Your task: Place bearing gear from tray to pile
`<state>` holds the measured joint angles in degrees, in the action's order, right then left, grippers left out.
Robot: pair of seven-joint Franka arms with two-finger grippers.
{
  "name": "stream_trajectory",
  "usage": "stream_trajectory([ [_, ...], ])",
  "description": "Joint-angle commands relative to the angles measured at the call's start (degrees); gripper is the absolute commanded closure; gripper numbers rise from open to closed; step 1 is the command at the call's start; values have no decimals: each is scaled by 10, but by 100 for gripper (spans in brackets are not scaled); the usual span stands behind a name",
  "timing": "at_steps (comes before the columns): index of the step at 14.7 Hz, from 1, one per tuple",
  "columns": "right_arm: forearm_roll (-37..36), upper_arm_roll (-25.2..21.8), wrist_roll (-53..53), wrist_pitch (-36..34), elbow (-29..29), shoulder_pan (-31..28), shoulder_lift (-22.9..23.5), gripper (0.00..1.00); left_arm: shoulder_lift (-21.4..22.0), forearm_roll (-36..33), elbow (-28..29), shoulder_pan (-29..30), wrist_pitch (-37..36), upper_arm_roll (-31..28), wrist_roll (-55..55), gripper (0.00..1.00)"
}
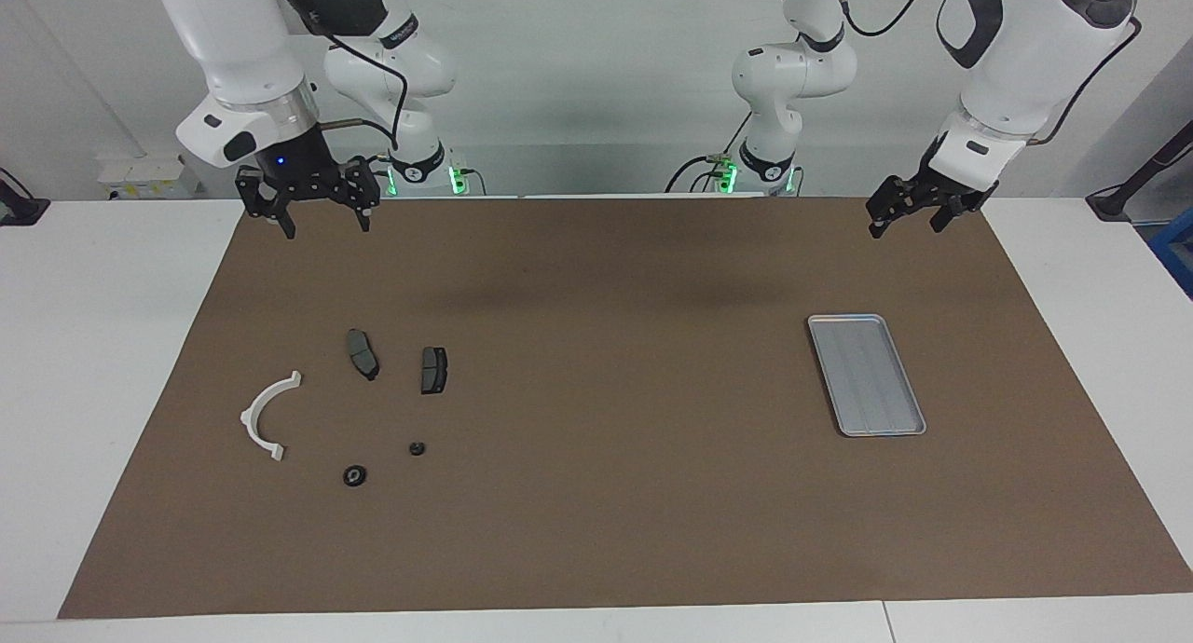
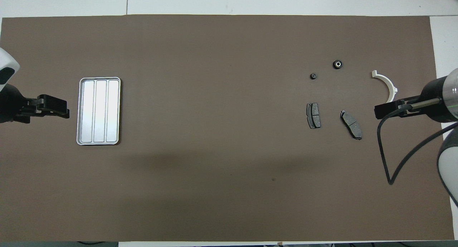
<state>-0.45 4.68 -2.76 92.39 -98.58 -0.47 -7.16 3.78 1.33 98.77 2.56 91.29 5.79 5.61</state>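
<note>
A: Tray check: ribbed silver metal, raised rim, rounded corners, nothing in it. It lies below and toward the table's middle from the left gripper.

B: Gears? Two small dark round parts lie on the brown mat by the pile: white curved plastic bracket, two flat dark grey brake pads.

A: So transfer looks not done, by my reading. Right gripper hangs over the mat's edge beside the pile, fingers spread, holding nothing. Left gripper's fingers: open, holding nothing.
</note>
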Motion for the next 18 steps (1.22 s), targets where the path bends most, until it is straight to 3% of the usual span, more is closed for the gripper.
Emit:
stream_trajectory([
  [1,18,4,13,-21,12,-15,5,0,7,-5,1,1,-9,1,-1,0],
  [18,14,5,33,-12,19,-11,3,0,7,-5,1,1,-9,1,-1,0],
])
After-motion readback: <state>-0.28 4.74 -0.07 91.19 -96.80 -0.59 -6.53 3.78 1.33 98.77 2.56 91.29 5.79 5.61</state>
